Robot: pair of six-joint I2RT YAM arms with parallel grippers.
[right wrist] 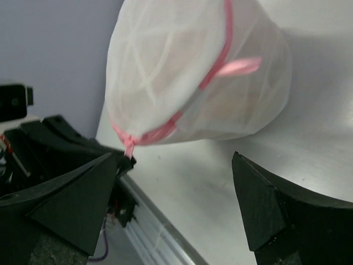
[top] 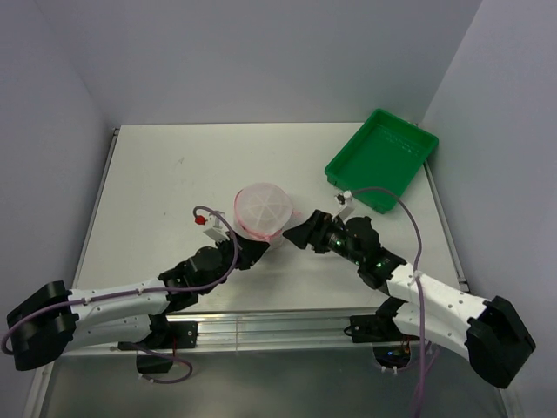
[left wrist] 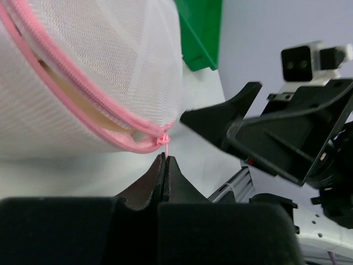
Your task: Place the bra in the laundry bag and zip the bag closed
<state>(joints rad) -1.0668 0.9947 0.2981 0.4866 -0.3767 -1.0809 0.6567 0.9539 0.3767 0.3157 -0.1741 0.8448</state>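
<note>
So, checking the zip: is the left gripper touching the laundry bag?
Touching. Left wrist view: the left gripper pinches the pink pull tab of the laundry bag.

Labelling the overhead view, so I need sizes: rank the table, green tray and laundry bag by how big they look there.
1. table
2. green tray
3. laundry bag, clearly smaller than the tray

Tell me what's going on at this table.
The left gripper is shut on the pink tab at the zip end of the laundry bag. The right gripper stands open beside the bag, holding nothing. The bra shows peach inside, through a gap where the zip looks not yet closed.
</note>
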